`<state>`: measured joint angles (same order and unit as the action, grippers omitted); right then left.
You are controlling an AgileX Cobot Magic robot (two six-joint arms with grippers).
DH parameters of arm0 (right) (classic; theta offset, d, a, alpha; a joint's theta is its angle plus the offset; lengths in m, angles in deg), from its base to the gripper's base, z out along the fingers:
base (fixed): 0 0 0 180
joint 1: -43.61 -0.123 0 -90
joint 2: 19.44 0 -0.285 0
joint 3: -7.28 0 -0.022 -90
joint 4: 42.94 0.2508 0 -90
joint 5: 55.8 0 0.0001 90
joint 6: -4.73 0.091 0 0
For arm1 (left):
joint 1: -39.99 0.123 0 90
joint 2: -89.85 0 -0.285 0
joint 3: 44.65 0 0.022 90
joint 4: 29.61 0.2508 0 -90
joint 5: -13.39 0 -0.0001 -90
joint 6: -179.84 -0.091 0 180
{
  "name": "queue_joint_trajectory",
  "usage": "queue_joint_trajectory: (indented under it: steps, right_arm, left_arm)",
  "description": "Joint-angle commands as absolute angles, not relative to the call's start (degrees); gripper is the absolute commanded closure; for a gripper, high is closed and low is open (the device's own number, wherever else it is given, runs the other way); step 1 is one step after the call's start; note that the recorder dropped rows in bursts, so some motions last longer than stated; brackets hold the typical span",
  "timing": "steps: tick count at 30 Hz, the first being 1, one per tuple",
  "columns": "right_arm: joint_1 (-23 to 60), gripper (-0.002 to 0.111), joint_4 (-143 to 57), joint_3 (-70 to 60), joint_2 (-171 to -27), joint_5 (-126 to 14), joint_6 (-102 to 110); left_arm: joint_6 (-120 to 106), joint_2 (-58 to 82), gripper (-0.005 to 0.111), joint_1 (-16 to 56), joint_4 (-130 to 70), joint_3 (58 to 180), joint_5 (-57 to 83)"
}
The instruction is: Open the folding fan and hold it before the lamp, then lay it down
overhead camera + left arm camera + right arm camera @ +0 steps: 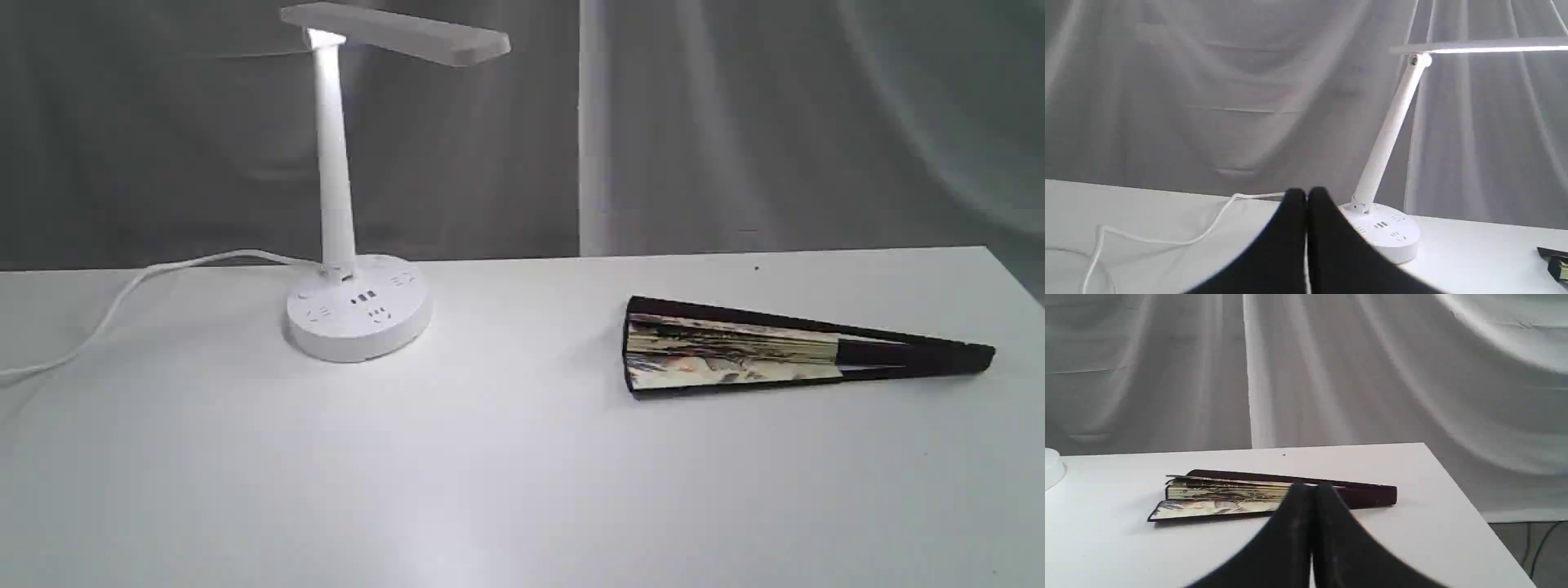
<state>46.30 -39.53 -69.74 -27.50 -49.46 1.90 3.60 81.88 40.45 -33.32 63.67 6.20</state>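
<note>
White bench (522, 474), with the lamp (335, 204) lit at the far left. The folding fan (735, 351) lies flat on the right, barely spread, pivot end pointing right, well apart from the lamp. Left tool (1307, 192) and right tool (1313, 489) are both clenched on nothing. I'd unclench the right one, pinch one guard near the pivot, then have the left peel the other guard away slowly so the paper doesn't tear.
</note>
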Motion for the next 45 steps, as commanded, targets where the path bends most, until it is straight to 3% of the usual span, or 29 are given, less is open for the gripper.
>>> queue_joint_trajectory:
  steps: [1, 13, 23, 28, 39, 45]
  right_arm:
    - [46.3, 0.108, -39.02, -69.94, -27.23, -50.2, 1.65]
    - [46.3, 0.108, -39.02, -69.94, -27.23, -50.02, 0.48]
    - [46.3, 0.108, -39.47, -57.62, -27.23, -40.79, 0.48]
    - [46.3, 0.108, -39.47, -52.5, -27.23, -34.59, 0.48]
    - [46.3, 0.108, -39.87, -44.43, -27.23, -19.8, 0.64]
    - [46.3, 0.108, -39.67, -39.64, -35.11, -15.44, 0.92]
  left_arm:
    - [3.9, 82.06, 0.107, 40.57, -33.38, 63.84, 5.56]
    - [4.01, 82.06, 0.107, 40.57, -30.1, 63.66, 3.2]
    - [4.44, 82.06, 0.107, 40.57, -35.52, 63.89, 4.68]
    - [4.49, 82.06, 0.107, 40.57, -44.28, 68.04, 0.35]
    - [4.09, 82.06, 0.107, 40.57, -43.6, 83.45, -18.17]
    - [4.23, 75.1, 0.107, 40.57, -43.23, 89.83, -24.26]
